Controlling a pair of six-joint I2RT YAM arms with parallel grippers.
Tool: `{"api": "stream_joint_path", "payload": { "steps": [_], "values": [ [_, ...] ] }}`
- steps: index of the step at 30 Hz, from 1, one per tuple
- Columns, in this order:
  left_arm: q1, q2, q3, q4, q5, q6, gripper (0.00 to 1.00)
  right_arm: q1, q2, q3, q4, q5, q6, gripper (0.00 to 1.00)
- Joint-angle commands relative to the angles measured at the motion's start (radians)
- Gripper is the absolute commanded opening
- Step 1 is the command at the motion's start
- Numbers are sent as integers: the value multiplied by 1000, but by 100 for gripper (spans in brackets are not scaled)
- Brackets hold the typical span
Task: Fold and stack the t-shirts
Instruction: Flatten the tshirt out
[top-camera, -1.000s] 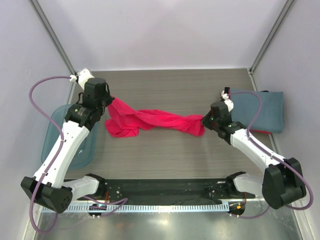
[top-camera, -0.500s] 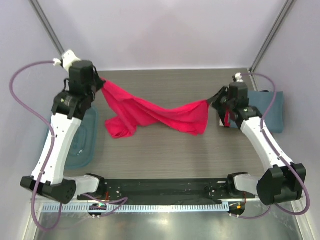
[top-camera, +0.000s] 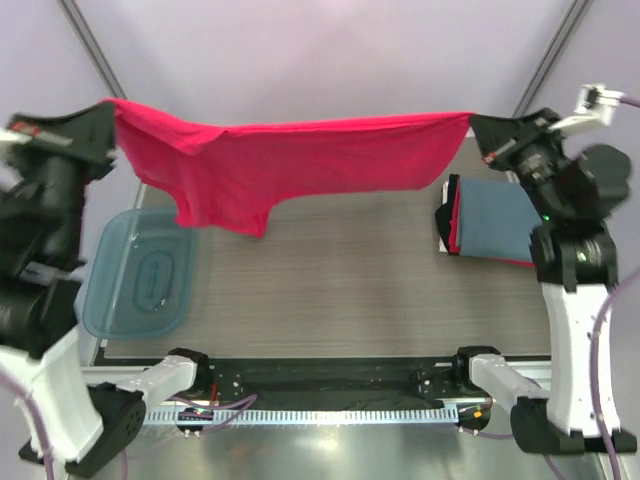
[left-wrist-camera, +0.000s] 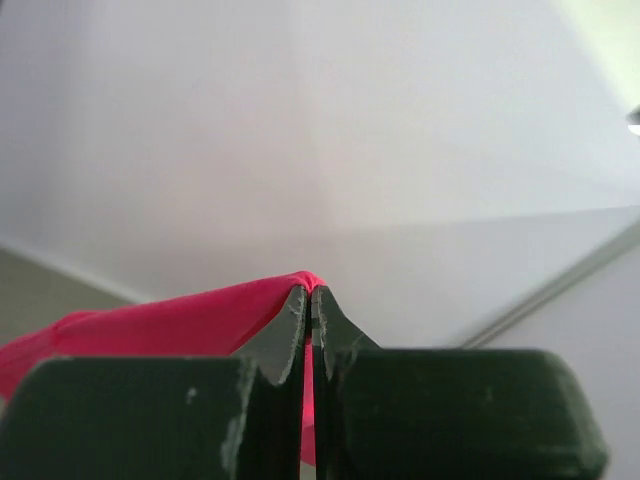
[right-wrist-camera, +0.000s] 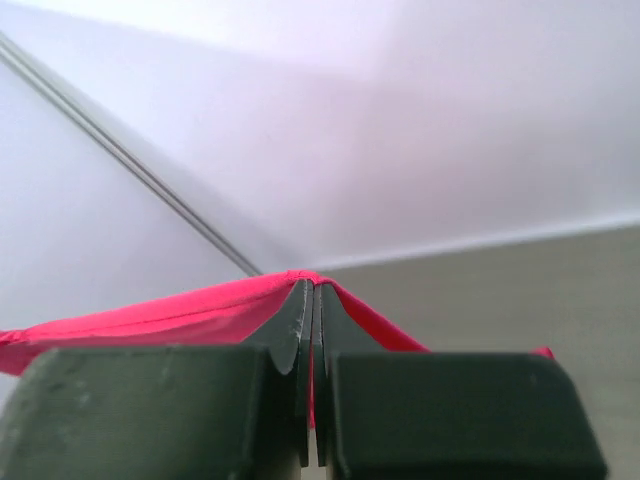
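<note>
Since the frame half a second earlier, both arms have risen and swung apart. The pink-red t-shirt (top-camera: 300, 160), which then sagged as a twisted rope low over the table (top-camera: 330, 280), now hangs high in the air as a spread sheet with its top edge nearly level.

At the far left, the left gripper (top-camera: 107, 112) is clenched on the shirt's left corner. Its wrist view shows the fingertips pressed together with red cloth pinched between them. Below that arm, the translucent blue bin (top-camera: 95, 290) sits on the table's left side.

The shirt's long axis runs straight across from one gripper to the other, over the far half of the table. The cloth drops from that held edge. It hangs deepest just right of the left gripper, where one lobe droops lower than the rest.

At the far right, the right gripper (top-camera: 478, 125) is clamped on the opposite corner, and its wrist camera likewise shows cloth nipped between closed fingertips. Beneath it lies the folded stack, with the blue-grey t-shirt (top-camera: 500, 215) on top and red and black edges showing along its left side.

Each arm holds one end, so neither is nearer. Laying the shirt flat on the bare wood between bin and stack would probably need both arms to descend together, and the drooping left lobe would touch first.
</note>
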Motion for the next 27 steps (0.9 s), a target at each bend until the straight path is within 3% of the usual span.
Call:
{"api": "stream_joint_path", "payload": {
  "steps": [1, 8, 13, 18, 21, 23, 27],
  "values": [
    [7, -66, 91, 157, 162, 17, 0, 0, -129, 79, 63, 73, -49, 1],
    [6, -168, 92, 229, 256, -66, 0, -2, -347, 85, 58, 217, -118, 1],
    [6, -109, 188, 209, 439, -161, 0, -2, -403, 80, 54, 266, -150, 1],
    [6, -53, 154, 154, 292, -137, 0, -2, -382, 88, 20, 266, -129, 1],
    [6, -38, -8, 227, 223, -112, 0, 0, -357, 41, 18, 374, -94, 1],
    [6, -32, -200, 336, 187, -117, 0, 0, -319, -36, 40, 404, -65, 1],
    [6, 61, -312, 388, 176, -125, 0, -2, -151, -95, 104, 290, -6, 1]
  ]
}}
